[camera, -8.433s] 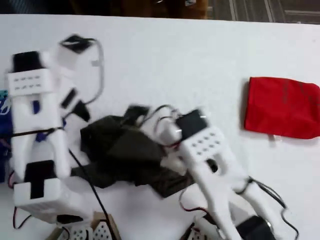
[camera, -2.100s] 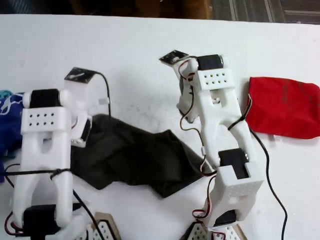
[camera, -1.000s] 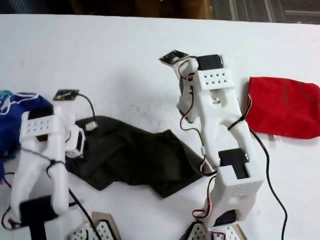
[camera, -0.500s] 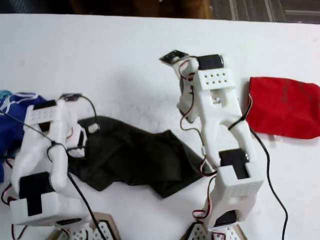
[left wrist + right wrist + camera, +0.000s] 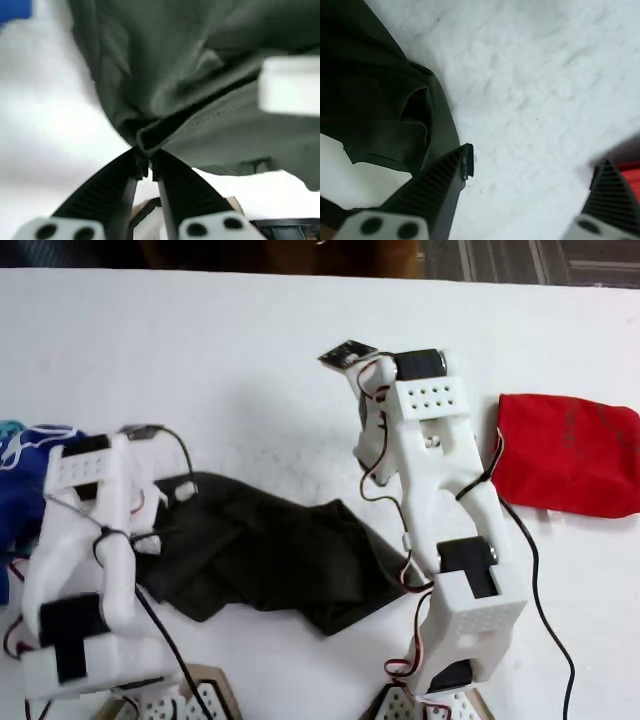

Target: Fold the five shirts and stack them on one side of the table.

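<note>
Three shirts lie on the white tabletop point(image 5: 250, 360). Largest is the dark olive shirt point(image 5: 270, 555), crumpled between the arms. It looks like light, limp cloth that will likely sag and drag, so it is best pinched at a hem. A folded red shirt point(image 5: 570, 455) lies at the right and a blue shirt point(image 5: 15, 500) bunches at the left edge. The left end effector point(image 5: 145, 162) pinches a fold of the olive cloth; the right end effector point(image 5: 536, 159) gapes wide over bare tabletop.
</note>
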